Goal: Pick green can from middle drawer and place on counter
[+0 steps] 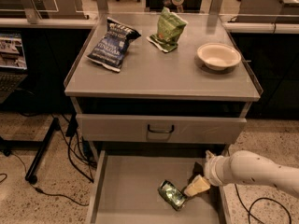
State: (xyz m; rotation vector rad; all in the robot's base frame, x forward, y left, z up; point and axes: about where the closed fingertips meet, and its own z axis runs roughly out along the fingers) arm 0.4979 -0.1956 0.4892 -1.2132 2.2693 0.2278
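Because the green can (pixel 172 195) lies on its side on the floor of the open middle drawer (pixel 126 190), toward the front right, its curved wall faces up and it is free to roll. The can should be treated as light, stiff at its ends, and thin-walled and easily dented along the body, with a glossy, slippery skin; whether it is full cannot be determined. The recommended hold is across the middle of the body, squarely on opposite sides of the curved wall, with moderate force so that it neither slips out nor creases. The gripper (pixel 197 186) sits low inside the drawer at the can's right, its pale tip touching or just beside the can's right-hand end; it is parted, not closed on the can. No other contents show in the visible part of the drawer. The upper drawer front (pixel 161 128) is closed. On the counter (pixel 159 73) rest a pale bowl (pixel 218 56) at the right rear, apparently empty, a green snack bag (pixel 168 28) at rear centre and a dark blue chip bag (pixel 112 43) at the left; the bare front area offers room for placement.
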